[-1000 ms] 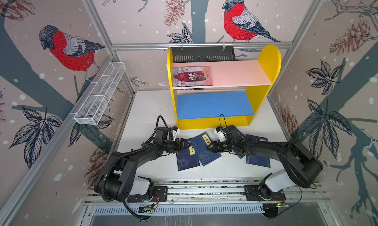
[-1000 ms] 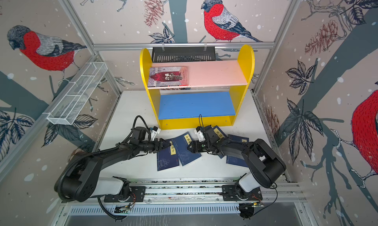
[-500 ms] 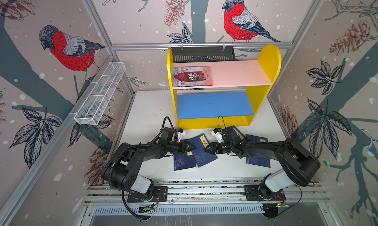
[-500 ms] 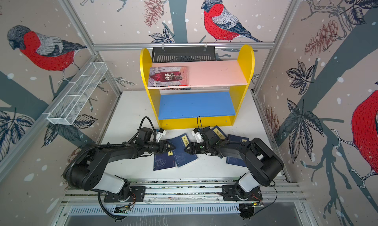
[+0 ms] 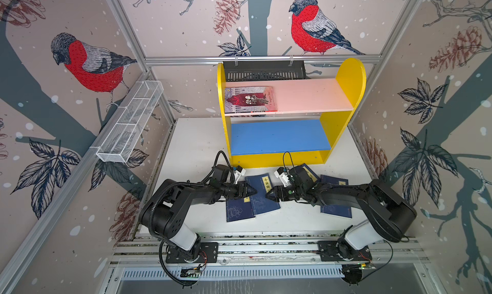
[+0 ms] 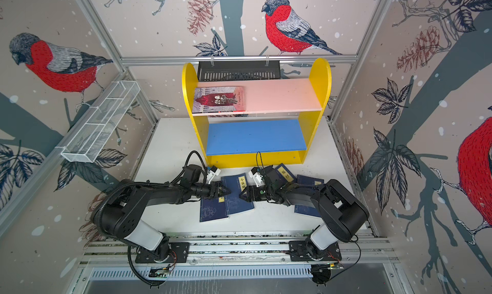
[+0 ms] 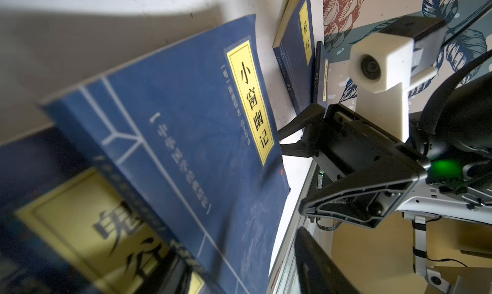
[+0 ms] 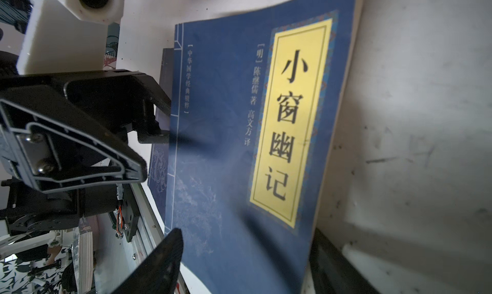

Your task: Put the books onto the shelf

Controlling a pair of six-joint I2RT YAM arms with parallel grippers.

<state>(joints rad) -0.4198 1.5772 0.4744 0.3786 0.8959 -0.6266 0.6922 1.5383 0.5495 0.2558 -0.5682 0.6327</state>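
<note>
A dark red illustrated book (image 5: 250,99) lies flat on the pink upper board of the yellow shelf (image 5: 346,74). Several navy books lie on the table in front of the shelf. The middle book (image 5: 263,199) (image 7: 186,135) (image 8: 234,146) overlaps a second (image 5: 238,211). My left gripper (image 5: 251,191) (image 7: 239,252) is open, its fingers either side of this book's left edge. My right gripper (image 5: 270,195) (image 8: 245,236) is open at the book's right edge. Two more books (image 5: 308,171) (image 5: 336,210) lie partly under the right arm.
A white wire basket (image 5: 130,125) hangs on the left wall. A black slotted tray (image 5: 263,70) hangs behind the shelf. The blue lower board (image 5: 279,137) is bare. The metal base rail (image 5: 266,248) runs along the table's front edge.
My left gripper has moved right onto the middle book's edge and its jaws have narrowed. The right gripper has edged left. The two overlapping books have shifted slightly to the left.
</note>
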